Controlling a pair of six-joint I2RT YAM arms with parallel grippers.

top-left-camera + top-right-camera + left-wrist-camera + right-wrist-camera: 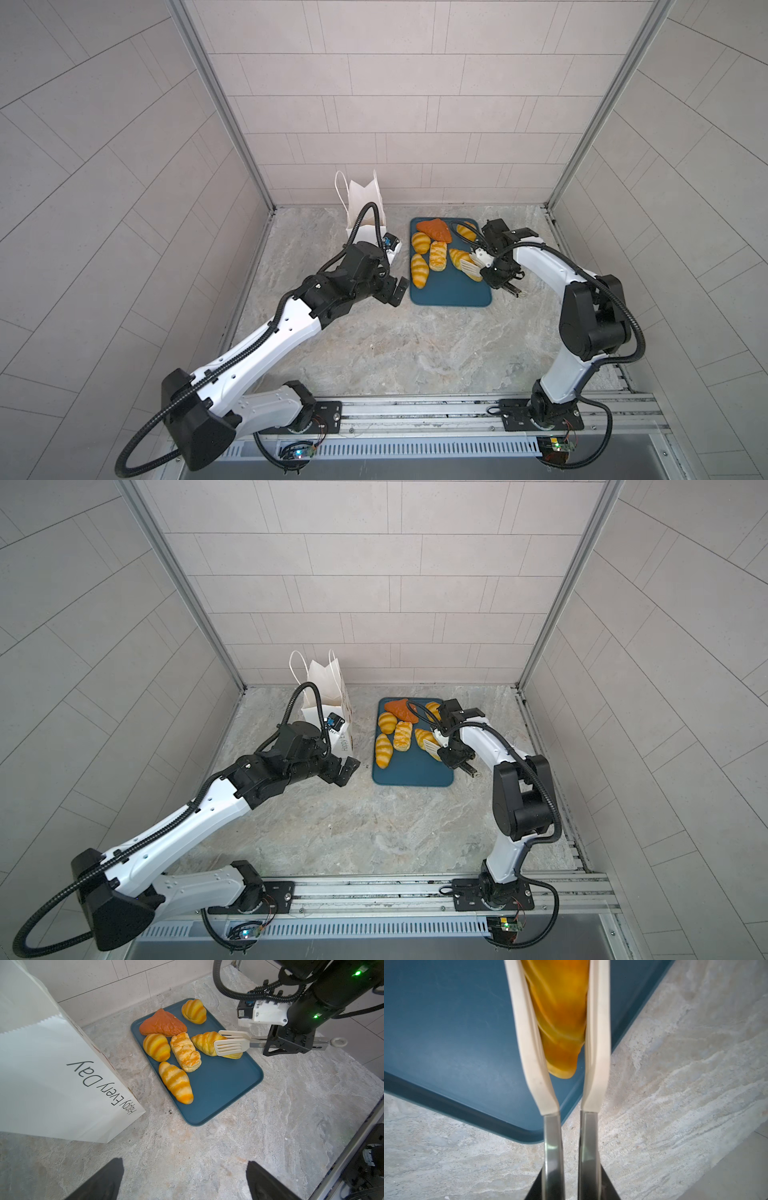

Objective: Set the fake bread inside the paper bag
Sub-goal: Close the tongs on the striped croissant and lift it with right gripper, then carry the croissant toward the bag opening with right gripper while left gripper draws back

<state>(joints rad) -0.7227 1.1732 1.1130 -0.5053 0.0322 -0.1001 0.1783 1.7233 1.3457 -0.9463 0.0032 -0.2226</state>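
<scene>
The left hand [395,291] hangs over the bench [374,345], fingers apart and empty, just beside the tray [453,295]. The right hand [287,1041] is clamped on the tongs [231,1045], whose blades flank one croissant [204,1042] on the tray. The croissant's far end is cut off in the right wrist view. Five more fake bread [175,1082] pieces lie alongside. Left of the tray, the paper bag [328,688] stands upright, inside hidden.

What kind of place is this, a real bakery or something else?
Likely a robot test cell, not a bakery: grey tiled walls in metal frames, two black-and-white robot arms bolted to a metal rail, glossy toy pastries on a dark teal tray.
</scene>
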